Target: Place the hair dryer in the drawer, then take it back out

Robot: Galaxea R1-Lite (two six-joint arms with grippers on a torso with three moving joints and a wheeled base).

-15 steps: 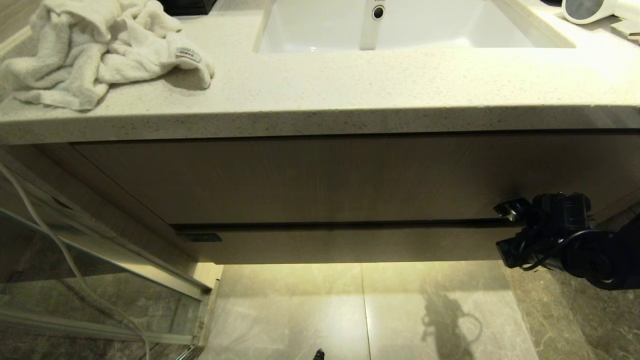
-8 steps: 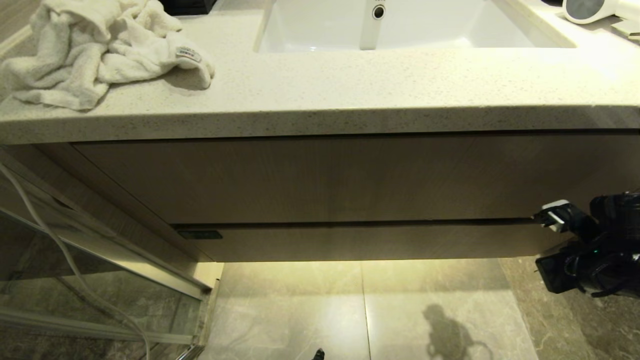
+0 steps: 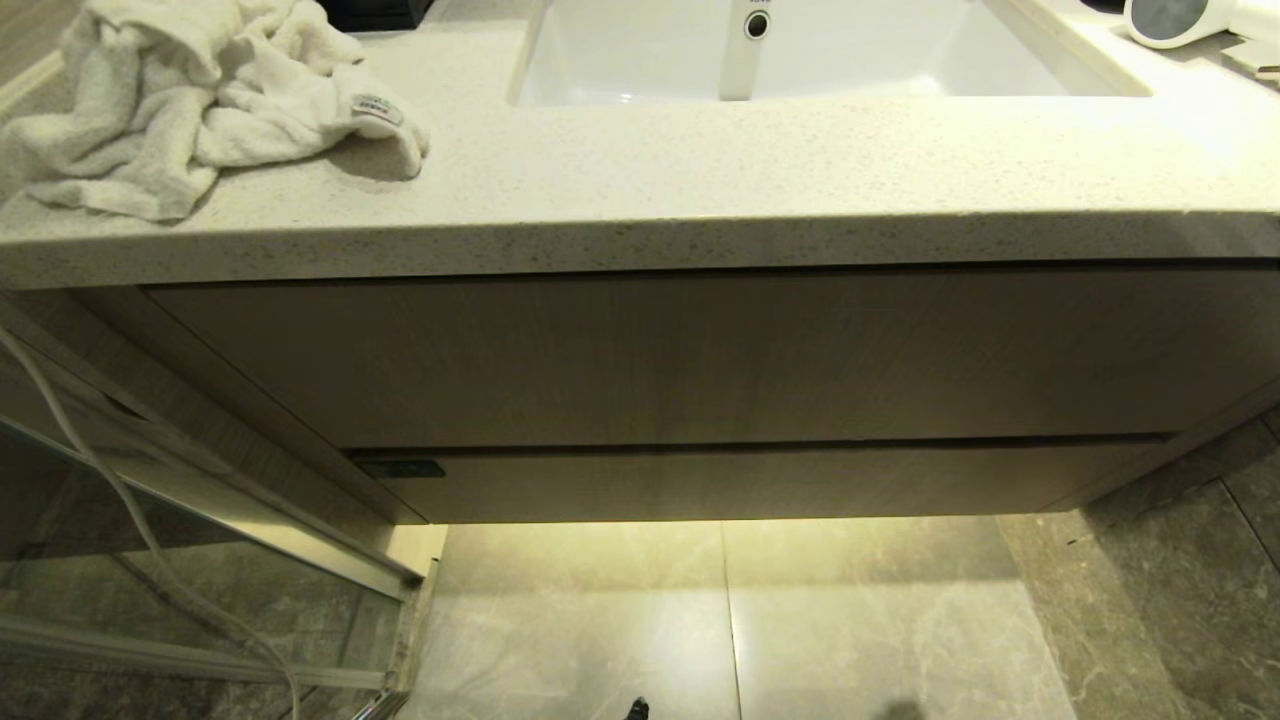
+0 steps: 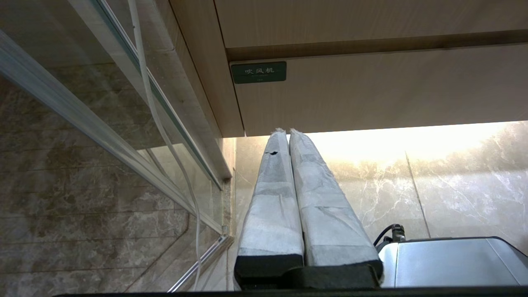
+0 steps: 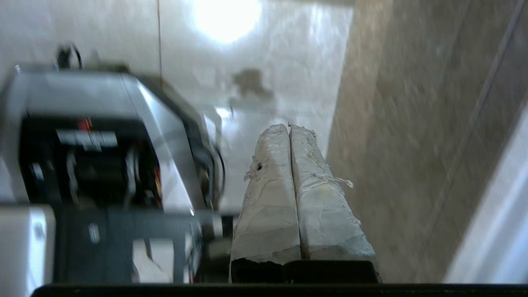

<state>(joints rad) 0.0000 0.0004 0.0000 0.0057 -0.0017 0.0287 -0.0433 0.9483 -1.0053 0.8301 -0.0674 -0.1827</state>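
The taped white fingers (image 5: 268, 181) of the right gripper (image 5: 288, 128) were pressed flat together with nothing between them, pointing down toward the pale marble floor (image 5: 255, 103) beside the robot's grey base (image 5: 103, 136), outside the head view. The left gripper (image 4: 287, 132) was likewise closed and empty, parked low before the wide, shallow beige wood-grain drawer (image 3: 740, 483), below its small dark label (image 4: 258, 72). That drawer sat fully closed, flush under the taller wood-grain panel (image 3: 700, 360). The small white hair dryer with the grey round end (image 3: 1175, 20) lay on the speckled stone counter (image 3: 640, 190) right of the white sink (image 3: 800, 50), probably finished, since nothing needed holding. A crumpled white towel (image 3: 190, 100) lay at the counter's left.
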